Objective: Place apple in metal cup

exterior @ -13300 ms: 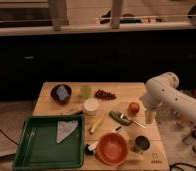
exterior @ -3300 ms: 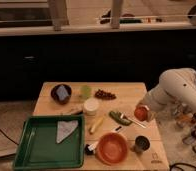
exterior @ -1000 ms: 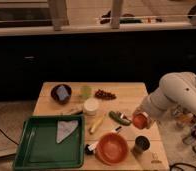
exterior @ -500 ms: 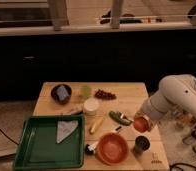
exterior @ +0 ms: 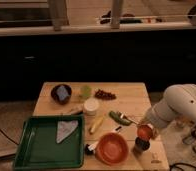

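Gripper point(exterior: 147, 129) at table point(exterior: 133, 95) front-right corner, pinching one apple point(exterior: 143, 132). Apple directly above one metal cup point(exterior: 141, 146), apparently just over rim. Cup just right of one orange bowl point(exterior: 111, 148). Also on table: one green tray point(exterior: 48, 142), one white container point(exterior: 91, 106), one green cup point(exterior: 85, 91), one grape cluster point(exterior: 105, 94), one dark bowl point(exterior: 60, 93).
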